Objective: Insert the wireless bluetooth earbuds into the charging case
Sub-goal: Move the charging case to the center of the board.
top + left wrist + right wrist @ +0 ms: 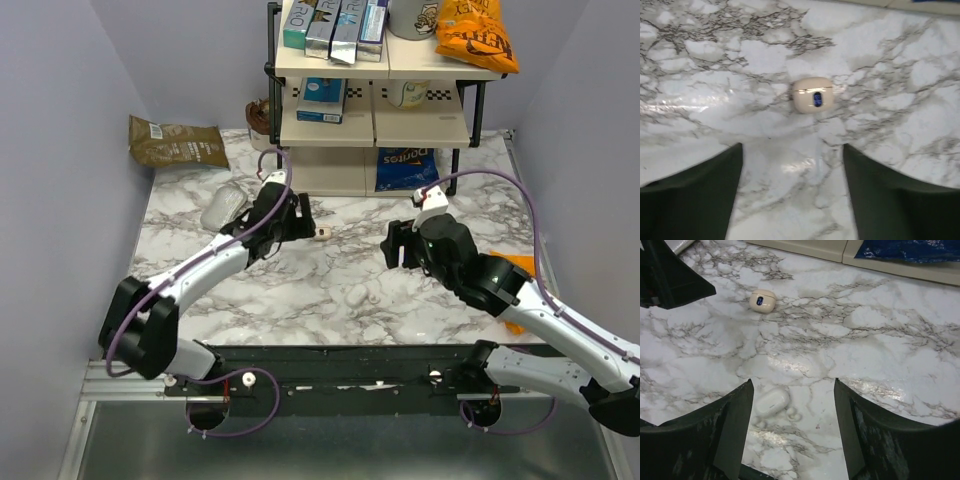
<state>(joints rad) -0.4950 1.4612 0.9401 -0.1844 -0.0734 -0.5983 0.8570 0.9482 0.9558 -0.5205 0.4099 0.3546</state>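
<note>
The shut earbuds case (813,95) is a tiny beige rounded thing with a dark blue centre. It lies on the marble just ahead of my left gripper (792,146), which is open and empty above the table. It also shows in the top view (322,233) and in the right wrist view (762,300). The white oval charging case (772,401) lies shut near the left finger of my right gripper (793,381), which is open and empty. A small white round bit (793,414) lies beside the case. In the top view the case (357,295) sits mid-table between the left gripper (303,222) and the right gripper (392,245).
A clear plastic container (225,207) lies left of the left gripper. A shelf unit (375,120) with boxes and snack bags stands at the back, with a blue chip bag (405,168) under it. A brown bag (175,142) lies back left. An orange bag (515,265) lies by the right arm.
</note>
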